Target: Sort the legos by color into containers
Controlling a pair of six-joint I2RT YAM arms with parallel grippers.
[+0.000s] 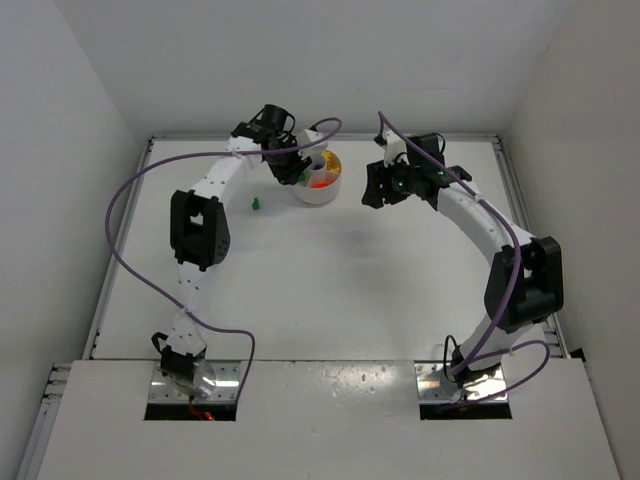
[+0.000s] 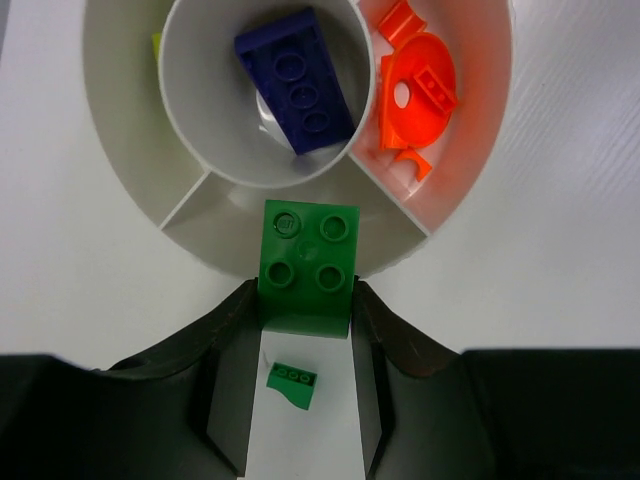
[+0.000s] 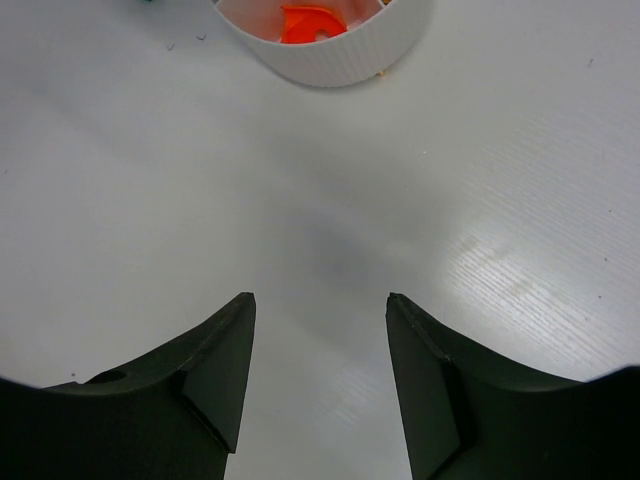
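The round white dish (image 2: 130,190) fills the top of the left wrist view. Its centre well holds a purple brick (image 2: 297,92). The right wedge holds orange-red pieces (image 2: 418,95), and a lime bit (image 2: 157,45) shows in the left wedge. My left gripper (image 2: 305,290) is shut on a green four-stud brick (image 2: 308,258) and holds it over the dish's near wedge. A small green brick (image 2: 292,383) lies on the table below the fingers, also seen from above (image 1: 256,204). My right gripper (image 3: 320,300) is open and empty above the table, short of the dish (image 3: 340,55).
In the top view the dish (image 1: 322,196) stands at the back middle of the white table, with the left gripper (image 1: 290,165) over its left side and the right gripper (image 1: 385,187) to its right. White walls enclose the table on three sides.
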